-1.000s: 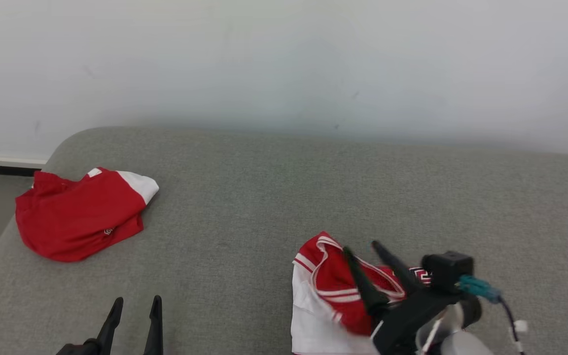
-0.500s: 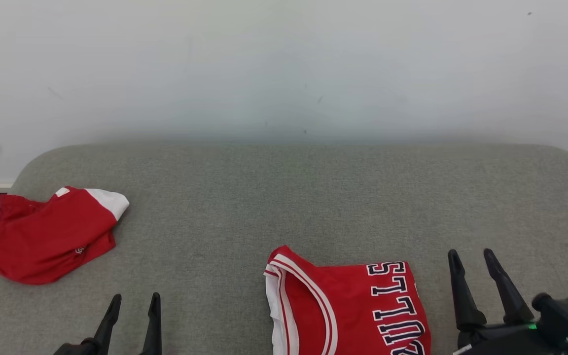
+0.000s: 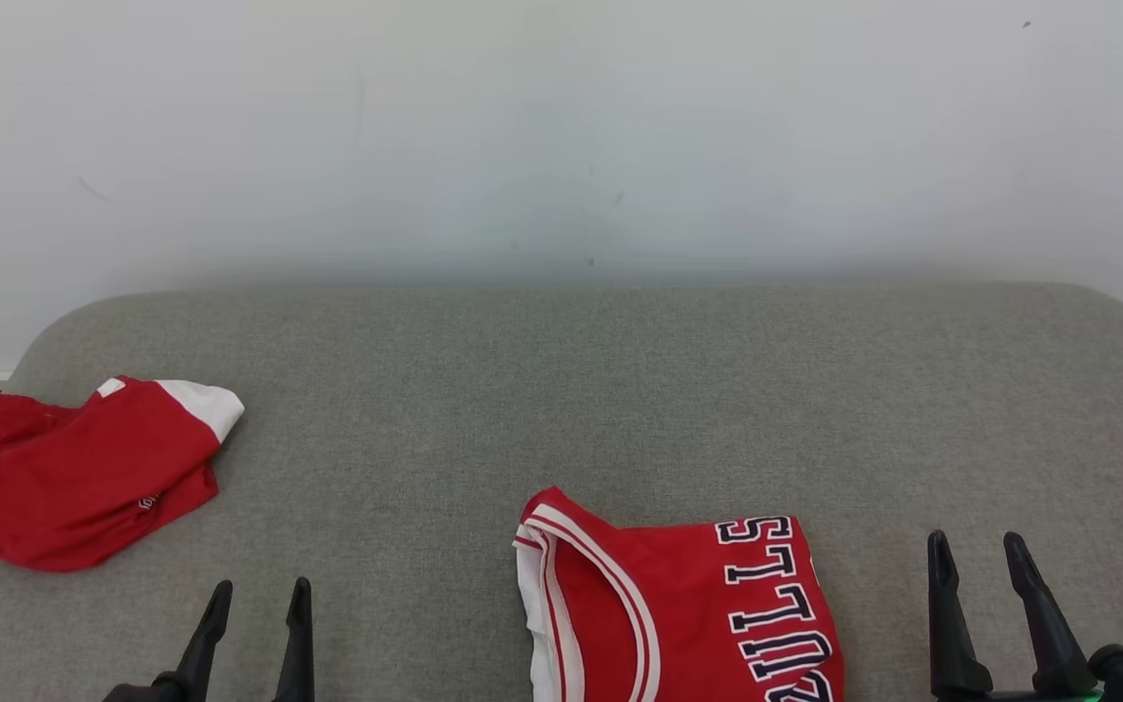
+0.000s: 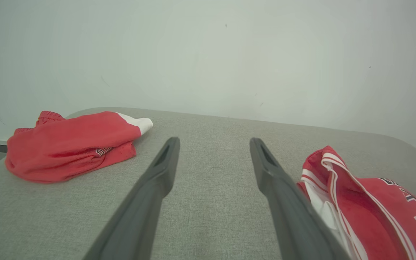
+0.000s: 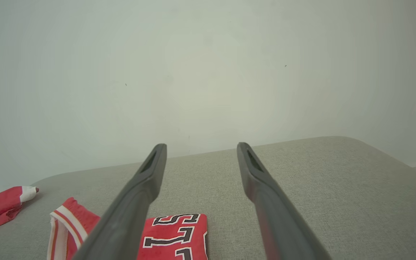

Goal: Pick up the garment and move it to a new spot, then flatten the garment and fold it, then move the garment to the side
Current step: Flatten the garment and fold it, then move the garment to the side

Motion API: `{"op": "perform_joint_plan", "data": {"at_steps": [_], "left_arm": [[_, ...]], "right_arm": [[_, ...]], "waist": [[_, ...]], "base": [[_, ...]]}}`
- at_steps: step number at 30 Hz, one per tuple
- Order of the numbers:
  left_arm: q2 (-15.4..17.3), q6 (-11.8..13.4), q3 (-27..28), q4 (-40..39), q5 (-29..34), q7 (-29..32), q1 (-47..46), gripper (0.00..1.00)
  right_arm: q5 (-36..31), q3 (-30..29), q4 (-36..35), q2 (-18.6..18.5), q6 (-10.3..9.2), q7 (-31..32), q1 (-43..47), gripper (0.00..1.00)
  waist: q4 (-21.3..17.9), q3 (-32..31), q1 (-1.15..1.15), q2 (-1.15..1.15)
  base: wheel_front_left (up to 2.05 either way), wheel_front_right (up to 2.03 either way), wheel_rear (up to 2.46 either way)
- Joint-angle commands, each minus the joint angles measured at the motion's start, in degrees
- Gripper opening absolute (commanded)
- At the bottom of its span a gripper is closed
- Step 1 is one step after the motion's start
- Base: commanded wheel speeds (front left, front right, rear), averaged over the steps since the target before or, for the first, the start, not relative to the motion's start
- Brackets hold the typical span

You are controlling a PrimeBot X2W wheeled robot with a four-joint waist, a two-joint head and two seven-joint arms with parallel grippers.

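R gripper has pulled back off the folded red-and-white mesh jersey, jaws apart & empty. L gripper is idle, jaws apart too. Jersey lies front-centre on the grey fabric cushion, btw both. Fold looks done; side move may remain.

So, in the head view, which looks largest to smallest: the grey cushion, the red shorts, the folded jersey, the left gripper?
1. grey cushion
2. red shorts and folded jersey: about alike; the jersey is nearer and cut by the bottom edge, so I do not rank them
3. left gripper, smallest
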Motion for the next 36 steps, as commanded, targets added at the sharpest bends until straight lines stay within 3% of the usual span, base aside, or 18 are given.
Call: {"op": "perform_joint_plan", "data": {"at_steps": [1,16,36], "left_arm": [[-0.04,0.09,0.32,-0.50,0.62,-0.01,0.90,1.00],[0.68,0.24,2.42,-3.60,3.96,-0.01,3.79,1.00],[0.66,0.27,3.09,-1.83,5.58,-0.01,4.67,1.00]], "right_arm": [[-0.64,-0.14,0.05,0.31,-0.14,-0.56,0.97,1.00],[-2.59,1.26,2.08,0.84,-0.15,-1.49,3.17,1.00],[-4.99,3.30,5.40,0.56,-0.15,-0.72,3.51,1.00]], "waist": [[-0.06,-0.18,0.00,0.00],[0.23,-1.63,0.00,0.00],[0.93,-2.54,0.00,0.00]], "base": [[0.00,0.00,0.00],[0.00,0.00,0.00],[0.00,0.00,0.00]]}}
